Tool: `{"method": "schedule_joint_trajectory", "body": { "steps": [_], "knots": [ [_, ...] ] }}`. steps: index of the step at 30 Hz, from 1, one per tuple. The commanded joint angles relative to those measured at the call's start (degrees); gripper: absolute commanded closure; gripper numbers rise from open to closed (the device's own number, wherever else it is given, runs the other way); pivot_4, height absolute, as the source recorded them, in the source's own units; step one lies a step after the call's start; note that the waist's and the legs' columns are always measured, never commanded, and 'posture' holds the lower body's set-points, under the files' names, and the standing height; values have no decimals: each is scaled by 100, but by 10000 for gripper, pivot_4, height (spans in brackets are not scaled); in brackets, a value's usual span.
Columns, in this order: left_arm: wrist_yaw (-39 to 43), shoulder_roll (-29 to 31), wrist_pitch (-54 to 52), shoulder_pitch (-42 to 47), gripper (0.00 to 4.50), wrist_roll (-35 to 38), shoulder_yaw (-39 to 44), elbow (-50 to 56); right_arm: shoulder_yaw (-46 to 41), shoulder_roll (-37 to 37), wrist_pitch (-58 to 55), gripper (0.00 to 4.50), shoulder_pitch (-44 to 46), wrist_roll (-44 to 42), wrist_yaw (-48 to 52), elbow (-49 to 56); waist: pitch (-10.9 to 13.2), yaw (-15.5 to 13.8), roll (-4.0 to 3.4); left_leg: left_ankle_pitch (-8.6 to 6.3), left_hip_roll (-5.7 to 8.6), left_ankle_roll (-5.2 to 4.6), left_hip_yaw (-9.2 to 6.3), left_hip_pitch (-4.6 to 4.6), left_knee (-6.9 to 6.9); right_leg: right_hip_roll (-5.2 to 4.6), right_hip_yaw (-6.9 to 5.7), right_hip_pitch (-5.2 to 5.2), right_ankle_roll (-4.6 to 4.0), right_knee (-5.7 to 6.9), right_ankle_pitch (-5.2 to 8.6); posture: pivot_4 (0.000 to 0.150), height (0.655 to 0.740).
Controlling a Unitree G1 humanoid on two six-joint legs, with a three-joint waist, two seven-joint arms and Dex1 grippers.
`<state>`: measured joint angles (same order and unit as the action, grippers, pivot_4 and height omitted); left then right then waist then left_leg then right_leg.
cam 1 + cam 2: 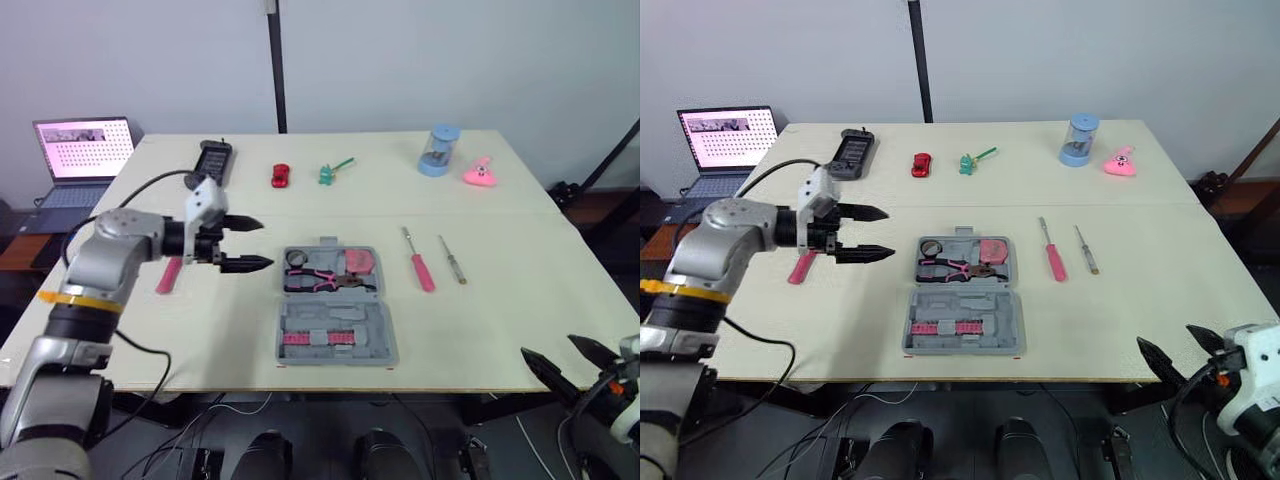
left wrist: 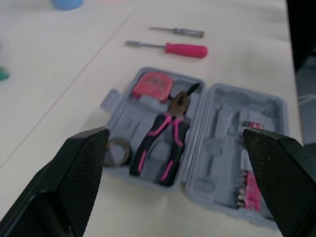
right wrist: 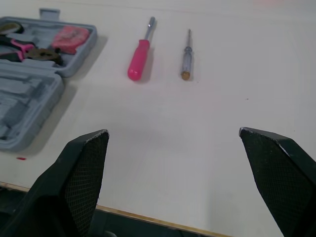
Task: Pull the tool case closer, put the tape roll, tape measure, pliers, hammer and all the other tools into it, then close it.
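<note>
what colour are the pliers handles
Pink and black on the pliers, best seen in the left wrist view.

Open laptop (image 1: pixel 84 150) beside the table (image 1: pixel 520 290); red toy car (image 1: pixel 280 176), blue canister (image 1: pixel 438 151), pink object (image 1: pixel 481 174) near its far edge.

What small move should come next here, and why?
Probably lower the left end effector toward the pink tool lying on the table beside it. This end effector is open and holds nothing, the pliers and tape measure already sit in the open tool case, and that pink tool lies outside the case, nearest this arm.
</note>
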<state>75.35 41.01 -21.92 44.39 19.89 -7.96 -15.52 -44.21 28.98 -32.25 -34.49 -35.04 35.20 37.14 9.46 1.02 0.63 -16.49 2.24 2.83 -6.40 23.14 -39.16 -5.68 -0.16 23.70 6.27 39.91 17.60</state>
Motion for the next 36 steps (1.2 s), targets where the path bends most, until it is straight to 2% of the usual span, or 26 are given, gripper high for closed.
{"method": "schedule_joint_trajectory", "body": {
  "steps": [1,6,9,13,18,22,33,36],
  "knots": [
    [56,-56,80,131,0,-95,18,-85,-165,42,-602,270,80,-733,-403,269,1,9,1,0,-1,0,-1,0,0,1,0,0,0,0,0,1500,6741],
    [-18,-65,-204,-120,0,51,145,432,331,632,-1162,270,902,-573,-970,359,9,-2,2,0,-6,-1,-3,2,-1,4,0,2,-1,0,0,1500,6741],
    [-292,49,-497,-580,0,169,337,1190,1285,1222,-1853,270,2237,44,-1711,-236,13,52,1,0,-8,-2,1,-3,-1,4,5,2,-3,0,-1,1500,6741],
    [-859,105,-996,-1100,0,389,678,2190,2259,1406,-2247,270,4014,249,-1786,-1429,20,-27,4,0,-12,-2,-8,11,-1,4,-1,11,-4,1,0,1500,6741],
    [-1516,167,-1513,-1790,0,592,1011,3279,3455,1206,-2144,270,5896,998,-1707,-3507,34,-23,0,3,-7,1,-4,24,-3,-5,4,28,-1,4,-2,1500,6741],
    [-1943,251,-1831,-2177,0,718,1267,3896,3963,962,-1967,270,6860,1465,-1628,-4882,40,-11,3,4,-2,3,0,30,-3,-7,2,36,0,5,-2,1500,6741],
    [-2834,402,-2428,-2900,0,1034,1841,4883,4345,317,-125,270,8693,2593,-1459,-8851,43,23,-1,9,2,13,21,33,-2,1,7,49,-2,14,-2,1500,6741],
    [-2970,455,-2497,-3005,0,1085,1905,5032,4250,224,193,270,8998,2695,-1427,-9610,43,25,-1,9,2,14,24,33,-1,2,10,52,-2,15,-2,1500,6741]
  ]
}}
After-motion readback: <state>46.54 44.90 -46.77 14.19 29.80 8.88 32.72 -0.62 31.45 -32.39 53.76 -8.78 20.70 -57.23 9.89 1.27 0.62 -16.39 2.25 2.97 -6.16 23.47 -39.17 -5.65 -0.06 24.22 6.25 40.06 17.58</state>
